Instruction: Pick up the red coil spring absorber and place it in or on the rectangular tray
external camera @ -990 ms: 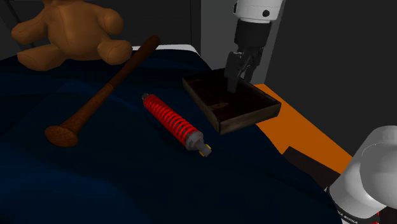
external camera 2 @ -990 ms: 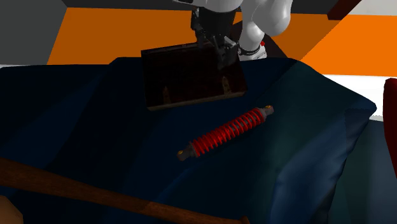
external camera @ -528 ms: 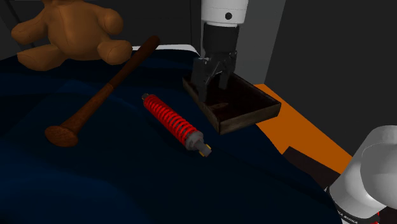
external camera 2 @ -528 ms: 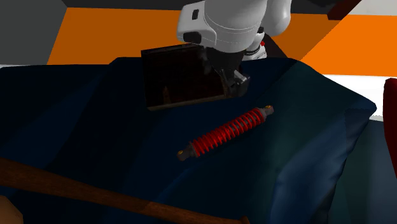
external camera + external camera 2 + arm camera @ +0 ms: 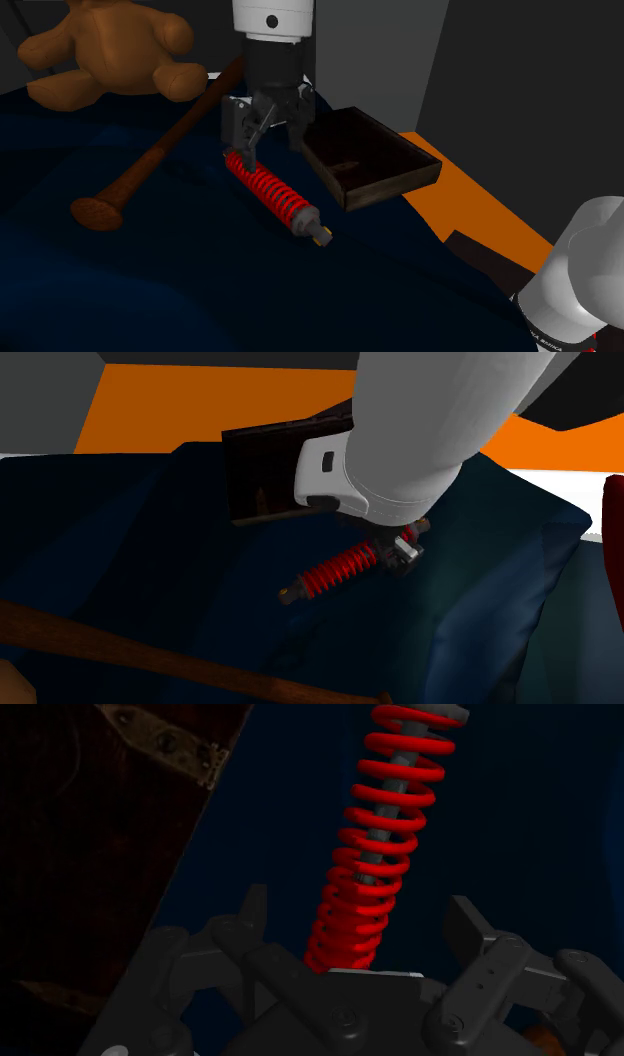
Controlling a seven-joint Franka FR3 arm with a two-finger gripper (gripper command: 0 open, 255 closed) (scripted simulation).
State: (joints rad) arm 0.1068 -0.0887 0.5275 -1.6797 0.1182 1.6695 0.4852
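Observation:
The red coil spring absorber [image 5: 281, 198] lies on the dark blue cover, its grey metal end pointing toward the shoulder view's lower right. My black gripper [image 5: 266, 140] hangs open just over its far end, one finger on each side and neither touching it. In the wrist view the red coils [image 5: 375, 844] run away from between the two fingers [image 5: 470, 929]. The dark brown rectangular tray [image 5: 372, 158] sits just to the shoulder view's right of the gripper, with nothing visible inside. In the second exterior view the white arm covers part of the absorber [image 5: 335, 570] and the tray [image 5: 260, 472].
A brown wooden bat [image 5: 160, 150] lies diagonally to the shoulder view's left of the absorber. A brown teddy bear [image 5: 100, 50] sits at the back left. The blue cover [image 5: 200, 280] is rumpled, and an orange floor [image 5: 480, 210] shows past its right edge.
The gripper has travelled from above the tray toward the shoulder view's left and come down over the absorber's far end, staying open. The absorber and tray have not moved.

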